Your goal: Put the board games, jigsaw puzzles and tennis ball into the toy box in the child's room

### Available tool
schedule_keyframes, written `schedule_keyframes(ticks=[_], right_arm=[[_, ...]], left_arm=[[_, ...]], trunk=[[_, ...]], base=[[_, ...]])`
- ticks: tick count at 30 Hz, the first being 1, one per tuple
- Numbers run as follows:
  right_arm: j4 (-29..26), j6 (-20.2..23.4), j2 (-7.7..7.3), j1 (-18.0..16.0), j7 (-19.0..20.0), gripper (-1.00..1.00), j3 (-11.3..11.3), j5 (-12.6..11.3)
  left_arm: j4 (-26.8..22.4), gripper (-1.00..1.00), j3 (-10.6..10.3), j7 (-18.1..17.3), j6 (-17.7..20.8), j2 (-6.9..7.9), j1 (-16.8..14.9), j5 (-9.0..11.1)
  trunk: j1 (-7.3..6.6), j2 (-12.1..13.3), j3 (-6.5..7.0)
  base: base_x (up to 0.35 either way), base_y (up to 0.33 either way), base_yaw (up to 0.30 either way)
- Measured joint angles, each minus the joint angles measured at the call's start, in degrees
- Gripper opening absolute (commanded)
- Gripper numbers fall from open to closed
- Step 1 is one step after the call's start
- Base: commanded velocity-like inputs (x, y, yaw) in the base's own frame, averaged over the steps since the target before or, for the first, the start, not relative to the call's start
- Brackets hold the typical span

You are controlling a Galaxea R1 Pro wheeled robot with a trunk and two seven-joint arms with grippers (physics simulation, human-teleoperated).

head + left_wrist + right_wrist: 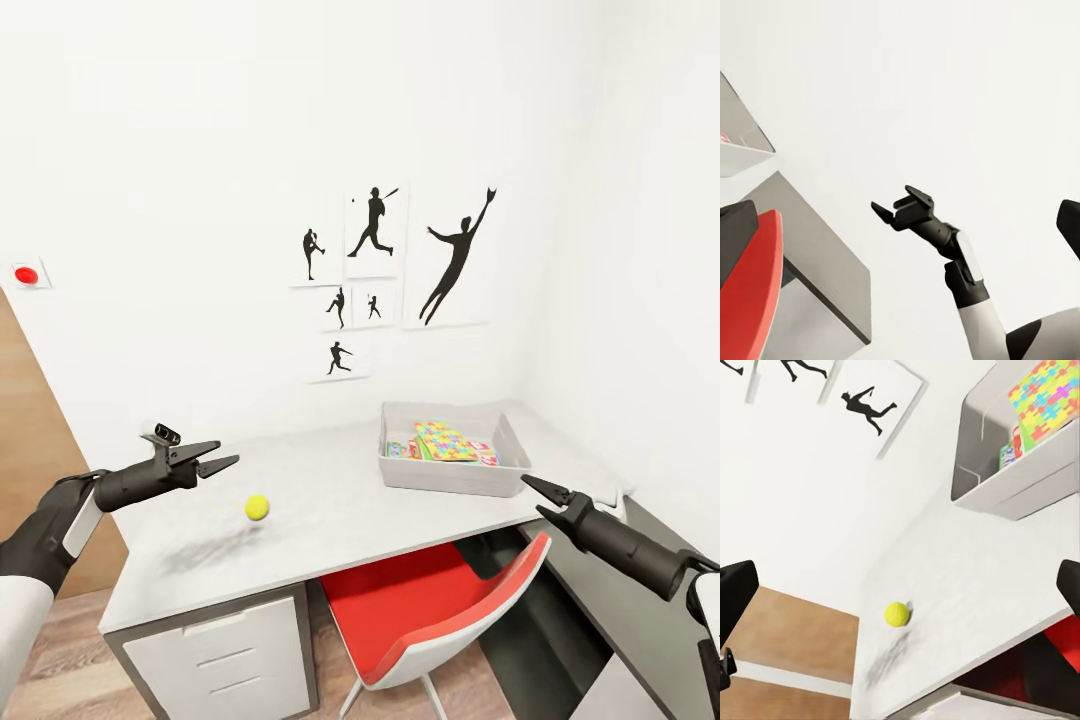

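The tennis ball (257,507) (897,614) lies on the pale grey table (330,480) (967,585), left of the middle. Toward the far right corner stands the grey toy box (452,476) (971,457). Inside it a jigsaw puzzle (445,441) (1050,397) lies on top, with printed board games (400,449) (1008,454) showing beside it. My left gripper (222,458) hovers open over the table, left of the ball and a little above it. At the table's front right edge my right gripper (536,494) (891,199) is open and empty, its fingers (736,589) spread wide.
A red chair (420,600) (750,300) is tucked under the table, between the white drawers (225,650) and a lower dark section (590,610). Silhouette posters (380,280) hang on the wall behind. A wooden panel (30,450) stands at the left.
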Motion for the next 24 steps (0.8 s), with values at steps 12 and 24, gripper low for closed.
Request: schedule_keyframes(ticks=[12,24], right_arm=[[4.9,0.0,0.06,-18.8,-23.6,1.00,17.1,0.3],[12.1,0.5,12.59,-25.1,-47.6,1.00,27.4,0.5]], left_arm=[[0.1,1.00,0.1,0.0,-0.1,0.74,0.0,-0.2],[0.3,1.00,0.5,0.0,0.0,4.01,0.0,0.0]], trunk=[[0.01,0.0,0.01],[0.01,0.0,0.01]], base=[[-0.020,0.021,0.000],[-0.161,0.194,0.008]])
